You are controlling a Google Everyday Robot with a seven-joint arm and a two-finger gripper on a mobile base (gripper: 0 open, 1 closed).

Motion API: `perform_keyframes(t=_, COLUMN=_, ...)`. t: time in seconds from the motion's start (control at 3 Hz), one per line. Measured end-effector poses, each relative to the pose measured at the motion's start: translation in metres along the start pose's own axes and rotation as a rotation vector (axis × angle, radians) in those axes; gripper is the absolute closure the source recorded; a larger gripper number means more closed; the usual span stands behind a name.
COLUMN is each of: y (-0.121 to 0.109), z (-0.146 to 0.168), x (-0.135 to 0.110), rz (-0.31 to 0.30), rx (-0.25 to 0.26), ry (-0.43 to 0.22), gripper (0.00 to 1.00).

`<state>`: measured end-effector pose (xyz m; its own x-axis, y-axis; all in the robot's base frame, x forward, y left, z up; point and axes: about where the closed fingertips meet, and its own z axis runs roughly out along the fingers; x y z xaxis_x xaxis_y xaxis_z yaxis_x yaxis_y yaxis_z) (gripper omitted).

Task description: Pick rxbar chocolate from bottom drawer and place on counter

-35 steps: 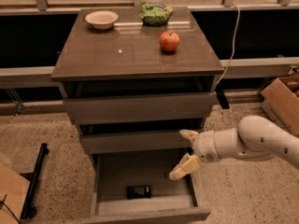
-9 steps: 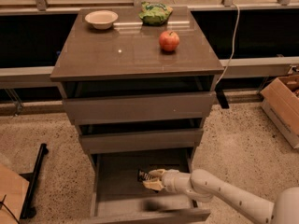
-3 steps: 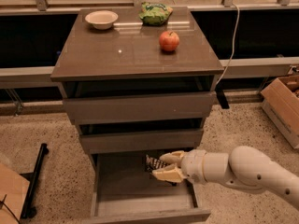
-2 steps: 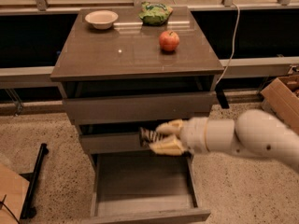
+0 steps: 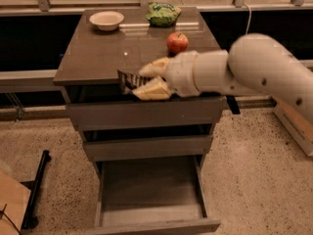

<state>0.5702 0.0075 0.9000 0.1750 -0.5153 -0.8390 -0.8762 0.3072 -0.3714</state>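
My gripper [image 5: 148, 79] is shut on the rxbar chocolate [image 5: 128, 80], a small black wrapper with white print. It holds the bar in the air at the counter's front edge, about level with the top slab. The counter [image 5: 102, 53] is a glossy grey-brown slab. The bottom drawer [image 5: 149, 223] stands pulled open below, and its grey inside shows nothing in it. My white arm [image 5: 254, 67] reaches in from the right.
On the counter stand a white bowl [image 5: 106, 19] at the back left, a green snack bag [image 5: 164, 13] at the back middle and a red apple [image 5: 177, 42] right of centre. A cardboard box [image 5: 293, 124] sits on the floor at the right.
My gripper has lifted the black bar out of the bottom drawer, up past the upper drawers, to the counter's front edge. The drawer has stayed open.
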Motion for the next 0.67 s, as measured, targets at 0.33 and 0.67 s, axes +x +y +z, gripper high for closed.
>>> perform_keyframes(t=0.33, y=-0.055, z=0.023, x=-0.054, rz=-0.085, rx=0.025, ry=-0.027, gripper=1.0)
perform_keyframes(t=0.67, y=-0.059, z=0.043, x=-0.096, rz=-0.128, rx=0.018, ry=-0.078, gripper=1.0)
